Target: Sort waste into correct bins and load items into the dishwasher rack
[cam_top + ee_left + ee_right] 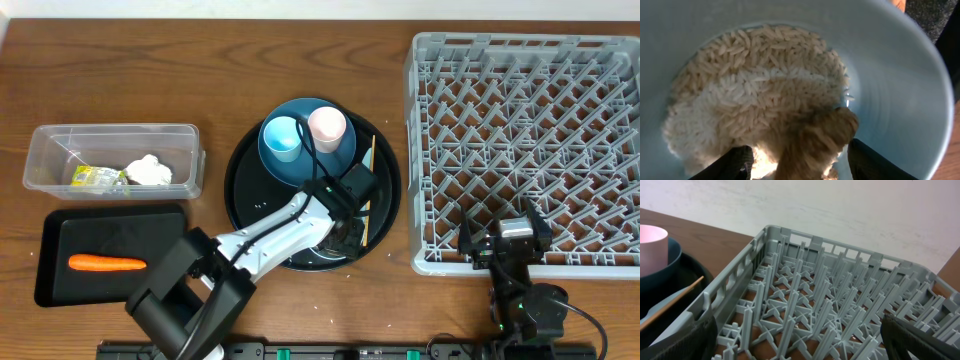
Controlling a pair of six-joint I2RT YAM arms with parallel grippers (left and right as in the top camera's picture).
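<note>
Found, near the wooden table's left edge, a clear rectangular plastic tub holding a yellow-green crinkled wrapper and a crumpled white tissue. In front of it, saw a shallow black rectangular tray with an orange carrot. Noted at mid-table a large round black tray carrying a dark blue plate with a small light-blue cup and a small pink cup, plus a thin wooden chopstick. Saw the left gripper part-open inside a white bowl of rice grains, fingers astride a brownish food scrap; could not tell whether gripped. Found the right gripper spread wide, empty, at the front edge of the large square grey plastic pegged rack by the table's right edge.
</note>
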